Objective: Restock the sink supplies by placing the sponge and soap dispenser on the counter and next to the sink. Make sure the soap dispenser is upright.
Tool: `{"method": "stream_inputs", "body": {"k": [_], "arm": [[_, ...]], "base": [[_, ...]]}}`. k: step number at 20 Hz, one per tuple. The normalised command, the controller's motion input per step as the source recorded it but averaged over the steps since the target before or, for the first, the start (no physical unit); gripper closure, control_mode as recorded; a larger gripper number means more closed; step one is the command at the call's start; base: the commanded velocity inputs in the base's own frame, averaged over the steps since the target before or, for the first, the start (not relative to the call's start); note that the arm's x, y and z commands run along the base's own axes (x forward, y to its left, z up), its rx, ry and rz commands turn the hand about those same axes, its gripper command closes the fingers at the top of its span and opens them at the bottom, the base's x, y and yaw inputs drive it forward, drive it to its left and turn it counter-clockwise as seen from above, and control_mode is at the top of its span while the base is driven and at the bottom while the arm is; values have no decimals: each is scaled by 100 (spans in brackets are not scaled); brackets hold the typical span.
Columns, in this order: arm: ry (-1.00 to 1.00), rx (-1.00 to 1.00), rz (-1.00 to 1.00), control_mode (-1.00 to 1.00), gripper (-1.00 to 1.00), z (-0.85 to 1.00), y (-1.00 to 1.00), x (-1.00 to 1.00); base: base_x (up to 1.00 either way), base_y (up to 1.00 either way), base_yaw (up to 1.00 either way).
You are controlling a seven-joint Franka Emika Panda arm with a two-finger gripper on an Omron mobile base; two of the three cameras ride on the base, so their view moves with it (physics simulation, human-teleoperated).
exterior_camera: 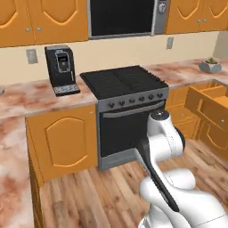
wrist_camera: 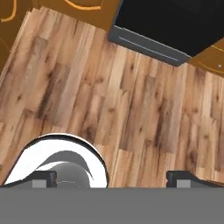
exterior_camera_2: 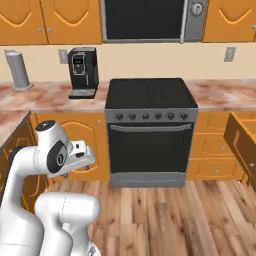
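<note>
My gripper [wrist_camera: 116,179] is open, its two dark fingertips [wrist_camera: 43,178] wide apart with nothing between them. It hangs low in front of the robot and looks down at the wooden floor [wrist_camera: 109,96]. In the right base view the hand sits tucked close to the arm. The counter [exterior_camera: 26,95] of reddish-brown and cream stone runs along the back wall on both sides of the stove, and shows as the counter [exterior_camera_2: 50,97] in the right base view too. The sponge, the soap dispenser and the sink are out of view.
A black stove [exterior_camera: 122,82] with its oven stands straight ahead. A black coffee machine [exterior_camera: 62,69] sits left of it. A tall grey cylinder [exterior_camera_2: 17,70] stands on the counter's far left. An open drawer juts out at right, below a small potted plant [exterior_camera: 210,65].
</note>
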Motion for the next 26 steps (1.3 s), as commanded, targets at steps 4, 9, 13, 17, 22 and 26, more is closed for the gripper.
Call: {"method": "stream_inputs", "body": {"k": [4,9,13,17,22,26], "arm": [[0,0,0,100,-100,0,0,0],[0,0,0,100,-100,0,0,0],[0,0,0,100,-100,0,0,0],[0,0,0,100,-100,0,0,0],[0,0,0,100,-100,0,0,0],[0,0,0,100,-100,0,0,0]], "base": [[9,-2,-97],[54,-8,-80],[85,8,-70],[89,37,-65],[91,60,-61],[83,63,-57]]}}
